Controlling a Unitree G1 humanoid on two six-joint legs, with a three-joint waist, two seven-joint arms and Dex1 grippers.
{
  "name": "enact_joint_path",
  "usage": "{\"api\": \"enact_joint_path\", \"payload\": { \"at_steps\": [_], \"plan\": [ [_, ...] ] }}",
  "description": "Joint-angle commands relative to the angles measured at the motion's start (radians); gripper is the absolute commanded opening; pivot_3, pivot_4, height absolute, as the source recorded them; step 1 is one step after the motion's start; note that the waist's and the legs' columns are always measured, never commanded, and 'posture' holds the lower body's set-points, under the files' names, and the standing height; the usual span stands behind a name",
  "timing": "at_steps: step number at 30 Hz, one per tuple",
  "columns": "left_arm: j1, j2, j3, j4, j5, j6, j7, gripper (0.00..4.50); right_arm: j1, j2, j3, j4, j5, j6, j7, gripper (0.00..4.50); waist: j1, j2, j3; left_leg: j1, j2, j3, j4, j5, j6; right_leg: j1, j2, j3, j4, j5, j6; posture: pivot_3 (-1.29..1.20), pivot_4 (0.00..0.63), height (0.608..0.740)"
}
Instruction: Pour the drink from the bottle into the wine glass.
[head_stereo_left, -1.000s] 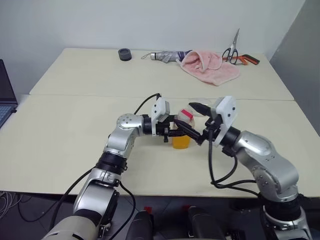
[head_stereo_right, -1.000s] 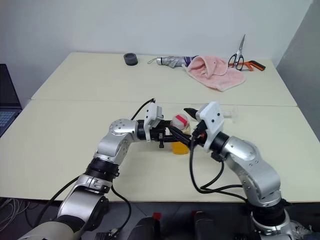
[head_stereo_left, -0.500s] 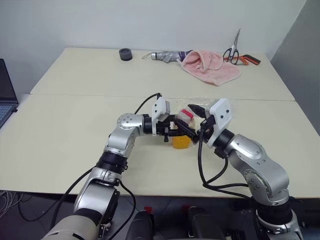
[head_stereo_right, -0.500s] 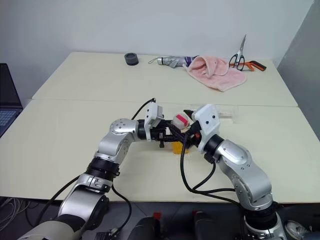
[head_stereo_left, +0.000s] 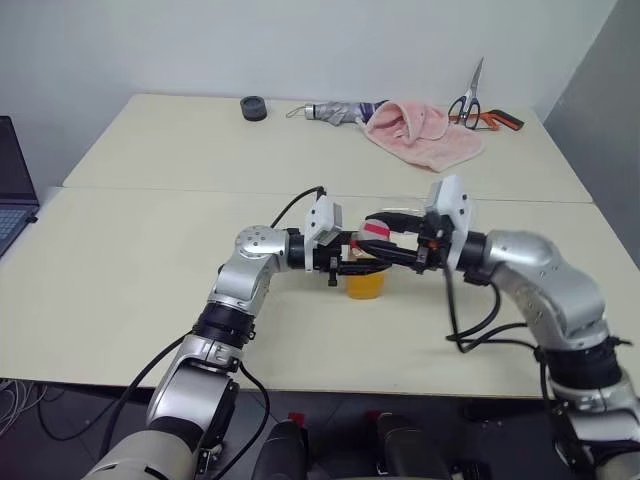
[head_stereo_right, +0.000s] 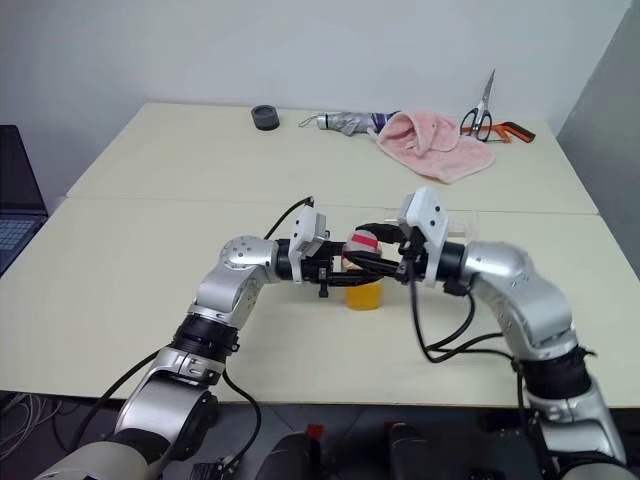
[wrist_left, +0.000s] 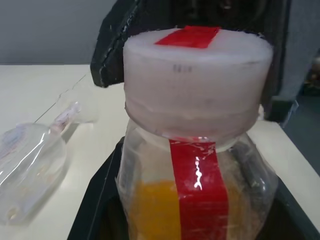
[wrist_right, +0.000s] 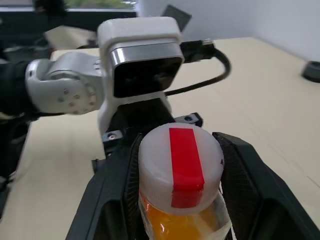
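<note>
Two cream desks (head_stereo_left: 150, 260) pushed together end to end, seam running side to side; I'm at the near edge of the front one.

On the rear desk, along its far edge: pink towel (head_stereo_left: 420, 130) toward the far right corner, folded umbrella (head_stereo_left: 335, 111) just left of it and touching it, scissors (head_stereo_left: 470, 105) with dark handles just right of the towel, small dark round cap-like object (head_stereo_left: 253, 106) further left. Laptop (head_stereo_left: 12, 190) off the front desk's left edge.

Bottle (head_stereo_left: 366, 265) is upright near the middle of the front desk, just this side of the seam. Orange drink (wrist_left: 150, 210) fills the lower part. Its whitish cap (wrist_right: 180, 160) with a red tape stripe is on.

My left tool (head_stereo_left: 350, 262) comes in level from the left and is clamped on the bottle body below the cap, fingers pressed to its sides.

My right tool (head_stereo_left: 385, 236) comes in level from the right at cap height; its black fingers (wrist_right: 240, 170) sit either side of the cap, gripping it.

Wine glass (wrist_left: 35, 155) lies on its side on the desk just behind the bottle.
</note>
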Motion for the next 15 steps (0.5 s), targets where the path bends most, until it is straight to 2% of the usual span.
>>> {"api": "enact_joint_path", "payload": {
  "at_steps": [1,4,5,8,11,15],
  "plan": [
    [-0.015,0.013,0.023,-0.031,-0.016,-0.001,-0.001,1.82,-0.038,-0.045,-0.038,0.041,0.024,0.008,0.068,1.89,0.0,0.0,0.0,0.0,0.0,0.0,0.0,0.0,0.0,0.0,0.0,0.0,0.0,0.0,0.0,0.0,0.15,0.74],
    [-0.012,0.012,0.026,-0.035,-0.018,0.003,0.011,1.82,0.006,-0.015,-0.083,0.005,-0.002,-0.032,-0.034,1.89,0.002,0.0,0.0,-0.001,0.0,0.0,0.0,0.0,0.0,0.0,0.0,0.0,0.0,0.0,0.0,0.0,0.15,0.74],
    [-0.011,0.011,0.027,-0.034,-0.018,0.003,0.015,1.82,0.035,-0.011,-0.099,-0.032,-0.001,-0.032,-0.065,2.62,0.002,0.0,0.0,-0.001,0.0,0.0,0.0,0.0,0.0,0.0,-0.001,0.0,0.0,0.0,0.0,0.0,0.15,0.74],
    [-0.011,0.012,0.031,-0.027,-0.018,0.005,0.027,1.82,0.131,0.014,-0.139,-0.196,-0.003,-0.018,-0.191,3.58,0.004,0.0,0.0,-0.001,0.0,-0.001,0.0,0.0,0.0,0.0,-0.002,0.0,0.0,0.0,0.0,0.0,0.15,0.74],
    [-0.013,0.011,0.033,-0.017,-0.016,0.002,0.03,1.82,0.196,0.045,-0.136,-0.325,-0.006,0.015,-0.297,3.6,0.004,0.0,0.0,-0.001,0.0,0.0,0.0,0.0,0.0,0.0,-0.002,0.0,0.0,0.0,0.0,0.0,0.15,0.74],
    [-0.022,0.005,0.034,0.002,-0.01,-0.007,0.032,1.82,0.251,0.139,-0.07,-0.438,-0.104,0.051,-0.508,3.6,0.001,0.0,0.0,0.0,0.0,0.0,0.0,0.0,0.0,0.0,0.0,0.0,0.001,0.0,0.0,0.0,0.15,0.74]
  ]
}}
